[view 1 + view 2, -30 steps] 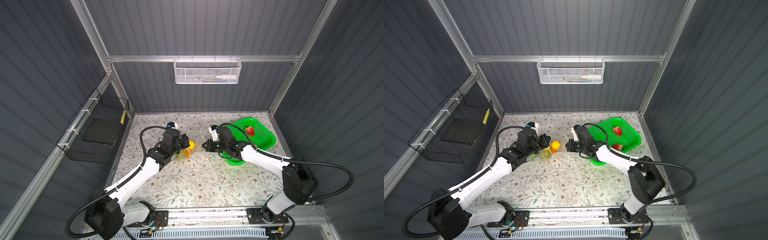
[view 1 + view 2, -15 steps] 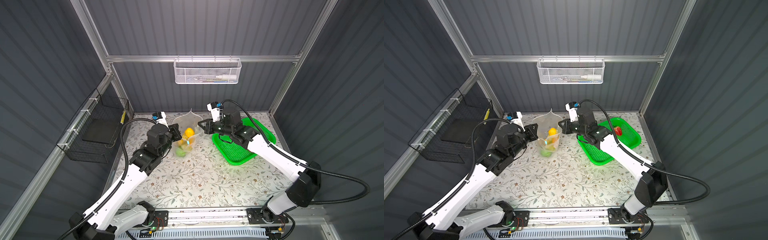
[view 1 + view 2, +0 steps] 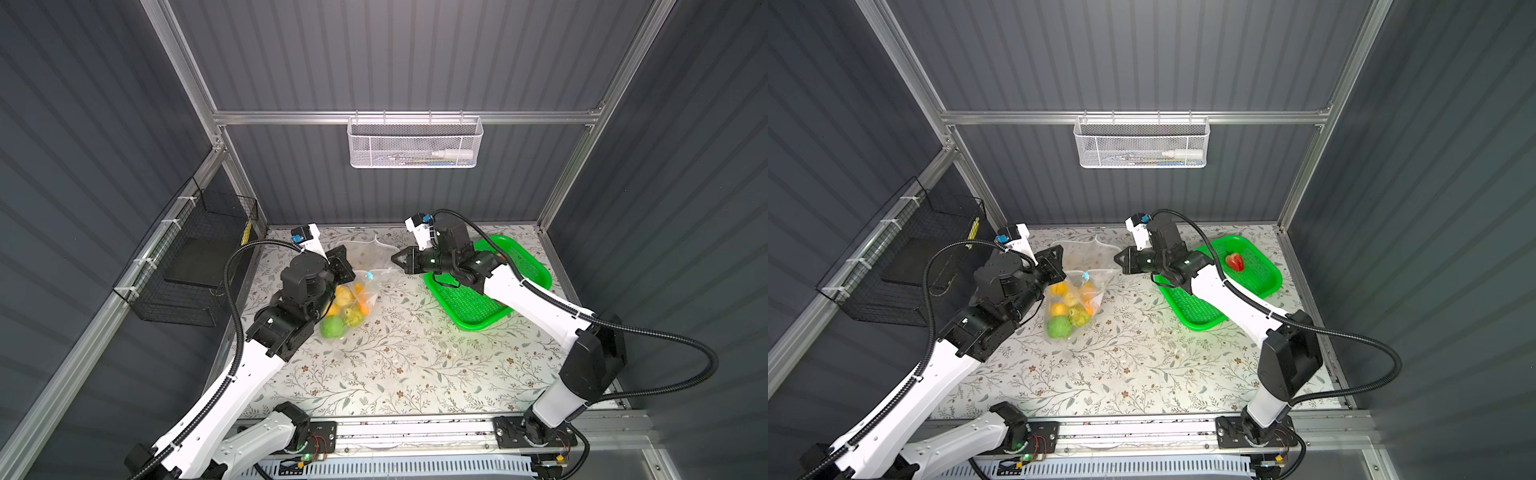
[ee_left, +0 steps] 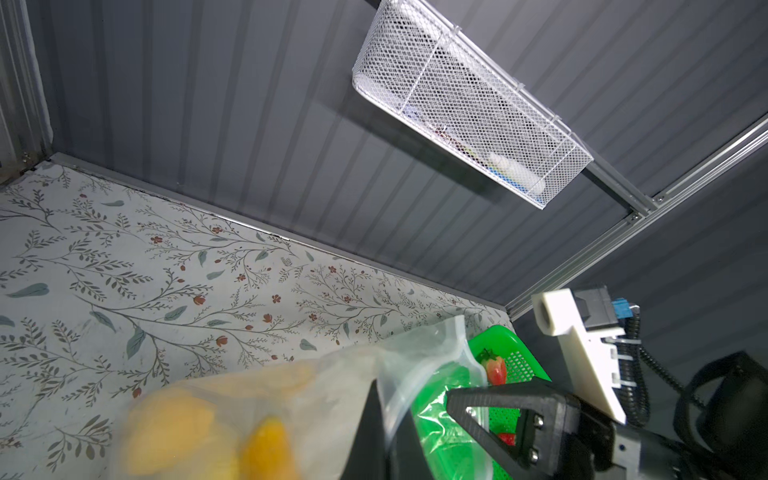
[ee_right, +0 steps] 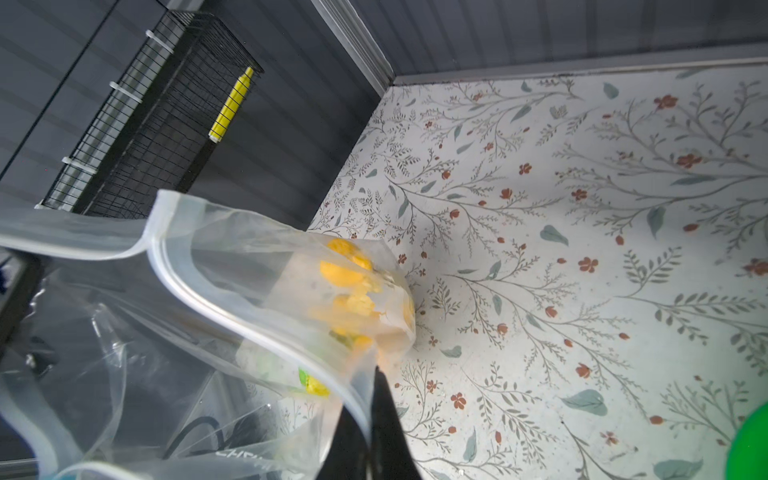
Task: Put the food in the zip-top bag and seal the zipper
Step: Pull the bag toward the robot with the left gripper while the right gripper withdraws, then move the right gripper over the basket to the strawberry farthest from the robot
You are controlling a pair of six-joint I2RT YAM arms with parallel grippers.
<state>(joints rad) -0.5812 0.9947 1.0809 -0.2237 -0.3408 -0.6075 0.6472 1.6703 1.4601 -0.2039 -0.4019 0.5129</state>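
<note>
The clear zip-top bag [image 3: 368,255] [image 3: 1088,255] hangs by its open mouth between my two grippers, above the table. My left gripper [image 3: 347,266] [image 3: 1059,259] [image 4: 382,399] is shut on one rim. My right gripper [image 3: 395,259] [image 3: 1118,259] [image 5: 376,374] is shut on the opposite rim, on the zipper strip [image 5: 208,299]. The blue slider [image 3: 370,274] [image 3: 1086,275] sits on the near side of the mouth. Yellow, orange and green food [image 3: 345,309] [image 3: 1067,309] [image 5: 345,270] lies bunched in the bag's bottom. A red strawberry [image 3: 1234,261] [image 4: 496,370] lies in the green basket [image 3: 469,303] [image 3: 1192,309].
The green basket stands at the back right under my right arm. A white mesh basket [image 3: 415,143] hangs on the back wall. A black wire basket [image 3: 187,266] with a yellow marker hangs on the left wall. Floral tabletop [image 3: 415,365] stretches in front.
Both grippers have risen from the table and moved toward the back wall, carrying the bag's mouth up. The food has slid down into the bag's bottom.
</note>
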